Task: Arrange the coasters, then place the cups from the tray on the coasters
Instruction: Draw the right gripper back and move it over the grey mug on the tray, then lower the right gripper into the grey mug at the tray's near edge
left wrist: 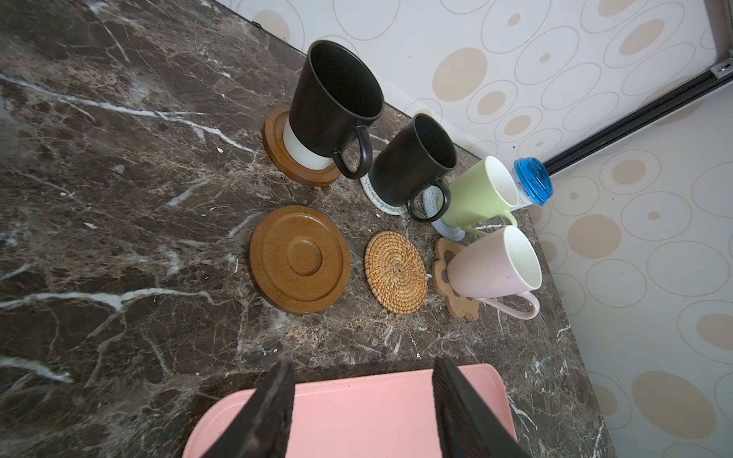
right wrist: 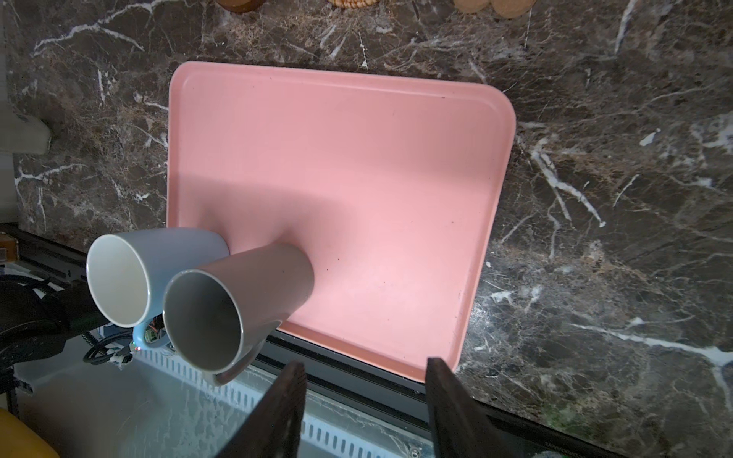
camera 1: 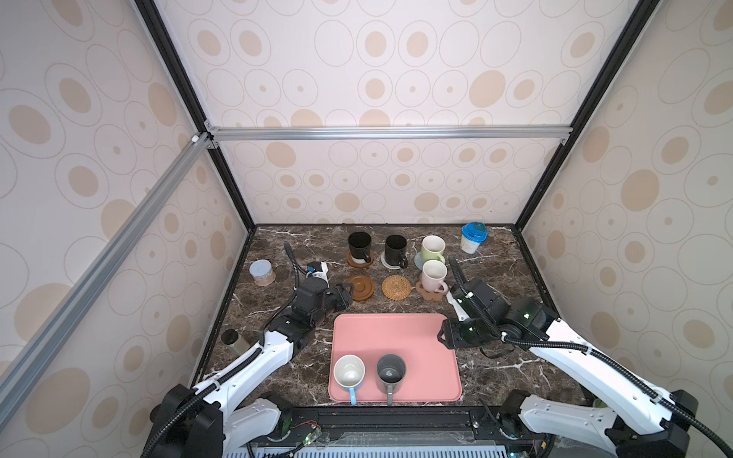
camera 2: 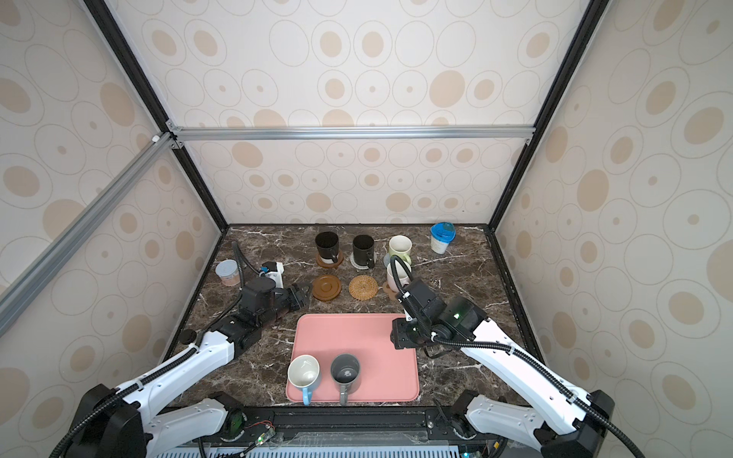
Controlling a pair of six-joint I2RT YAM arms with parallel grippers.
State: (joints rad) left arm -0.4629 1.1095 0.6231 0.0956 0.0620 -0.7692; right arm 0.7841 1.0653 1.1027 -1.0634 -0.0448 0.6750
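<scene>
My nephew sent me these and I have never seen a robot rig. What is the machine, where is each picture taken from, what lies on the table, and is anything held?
It is two white robot arms, each ending in a two-fingered gripper. Two pictures look down from two overhead cameras; the other two come from cameras on the wrists. On the dark marble table lies a flat pink tray with a light blue mug and a dark grey mug on it. Farther back, two black mugs, a light green mug and a pale pink mug stand on coasters; a brown ringed disc coaster and a tan rattan coaster are bare. The left gripper and right gripper are both open, holding nothing.
</scene>
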